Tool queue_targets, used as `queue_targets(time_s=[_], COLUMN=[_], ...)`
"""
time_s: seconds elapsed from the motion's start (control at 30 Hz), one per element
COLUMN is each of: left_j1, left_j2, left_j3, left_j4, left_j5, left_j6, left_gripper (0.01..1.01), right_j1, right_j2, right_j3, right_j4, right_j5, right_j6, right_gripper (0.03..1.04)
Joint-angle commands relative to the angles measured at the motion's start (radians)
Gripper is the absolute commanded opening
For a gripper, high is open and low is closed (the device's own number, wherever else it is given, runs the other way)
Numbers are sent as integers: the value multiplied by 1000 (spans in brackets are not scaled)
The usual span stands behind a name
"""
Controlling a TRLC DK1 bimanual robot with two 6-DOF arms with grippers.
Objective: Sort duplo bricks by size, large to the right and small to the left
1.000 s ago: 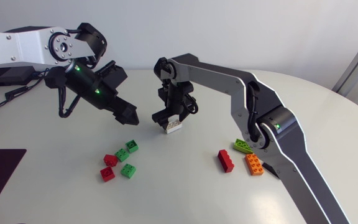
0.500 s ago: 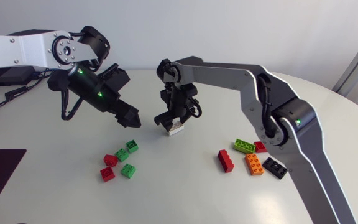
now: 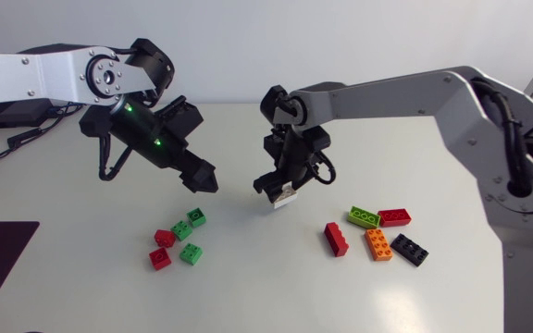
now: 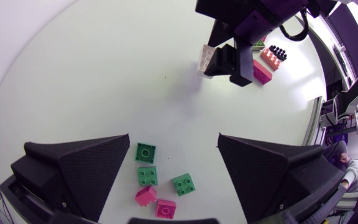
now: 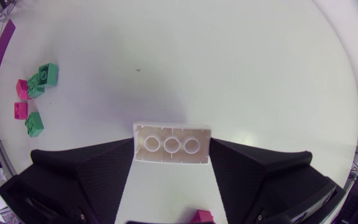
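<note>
Right claw (image 5: 171, 163) clamps white brick (image 5: 171, 144) from both sides.

The left arm (image 3: 26, 72) is a silver-white link with a round silver joint cap (image 3: 103, 76); just past that cap its wrist is black, with green lights (image 3: 160, 143) and a looping black cable (image 3: 102, 166). Across from the cap, the right arm (image 3: 387, 92) has silver-grey links and black joints. Both arms' fingers (image 4: 79, 171) are matte black, finely textured wedges.
</note>
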Motion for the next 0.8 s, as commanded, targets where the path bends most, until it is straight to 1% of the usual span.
queue_targets(time_s=[0.0,0.23,0.53,0.77], left_j1=[-18,-50,-81,-81], left_j2=[-9,-9,-20,-27], left_j3=[-25,-28,-57,-68], left_j4=[10,24,41,43], left_j5=[13,13,12,12], left_j6=[-18,-40,-53,-53], left_gripper=[989,989,989,989], right_j1=[-34,-107,-167,-213], right_j2=[-44,-156,-249,-317], right_j3=[-90,-269,-435,-557], right_j4=[18,78,136,159], right_j5=[9,9,9,9], right_j6=[9,-15,-35,-57], right_gripper=[354,356,356,356])
